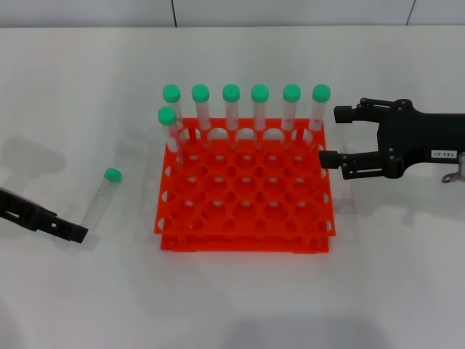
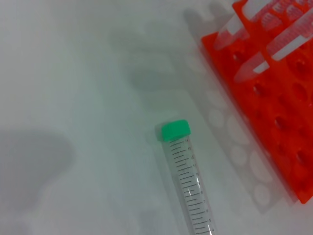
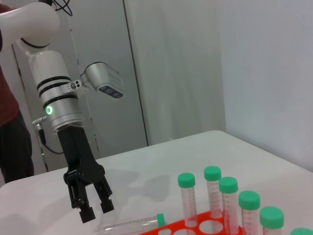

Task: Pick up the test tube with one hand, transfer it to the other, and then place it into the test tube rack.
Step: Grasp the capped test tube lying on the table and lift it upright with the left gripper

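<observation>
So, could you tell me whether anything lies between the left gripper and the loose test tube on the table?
Nothing visible does. The left gripper, jaws open, hangs just beside the test tube lying flat on bare table, left of the rack. The right gripper waits open beside the rack.

The slim clear plastic test tube with a round green cap (image 2: 188,181) looks smooth and see-through, with fine dark graduation marks printed along its wall; its cap is opaque plastic with a dull sheen; the bright orange-red square plastic rack (image 1: 245,190) is moulded, smooth and faintly glossy around its round holes; the seven upright clear tubes with green caps (image 1: 231,109) show the same transparent plastic; the white tabletop (image 1: 240,298) is matt and even; the unlabelled black left gripper (image 3: 92,208) appears matt black, on a silver cylindrical wrist (image 3: 57,103) with a satin finish; the black right gripper (image 1: 333,137) is likewise matt, bearing a small white label (image 1: 441,154).
</observation>
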Available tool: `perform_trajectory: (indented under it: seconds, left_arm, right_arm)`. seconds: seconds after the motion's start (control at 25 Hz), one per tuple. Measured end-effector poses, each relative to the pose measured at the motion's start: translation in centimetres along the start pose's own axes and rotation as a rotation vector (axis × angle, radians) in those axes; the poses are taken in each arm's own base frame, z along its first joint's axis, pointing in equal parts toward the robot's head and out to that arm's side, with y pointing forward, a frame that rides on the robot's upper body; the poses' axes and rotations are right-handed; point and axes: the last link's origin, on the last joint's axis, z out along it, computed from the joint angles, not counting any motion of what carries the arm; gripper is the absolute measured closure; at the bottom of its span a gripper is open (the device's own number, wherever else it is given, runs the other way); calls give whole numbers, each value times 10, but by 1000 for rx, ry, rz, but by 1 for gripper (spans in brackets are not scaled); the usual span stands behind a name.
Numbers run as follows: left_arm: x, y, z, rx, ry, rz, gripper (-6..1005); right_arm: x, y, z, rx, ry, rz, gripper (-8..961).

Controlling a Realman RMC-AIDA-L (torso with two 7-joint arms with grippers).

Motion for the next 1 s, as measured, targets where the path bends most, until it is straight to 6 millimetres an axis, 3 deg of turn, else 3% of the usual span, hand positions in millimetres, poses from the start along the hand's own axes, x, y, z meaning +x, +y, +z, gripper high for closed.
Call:
perform_trajectory:
  seconds: [1.0]
  left_arm:
    - [5,1,9,17,-4,24,221]
  right_arm:
    - [0,0,0,-1,1,-1,89]
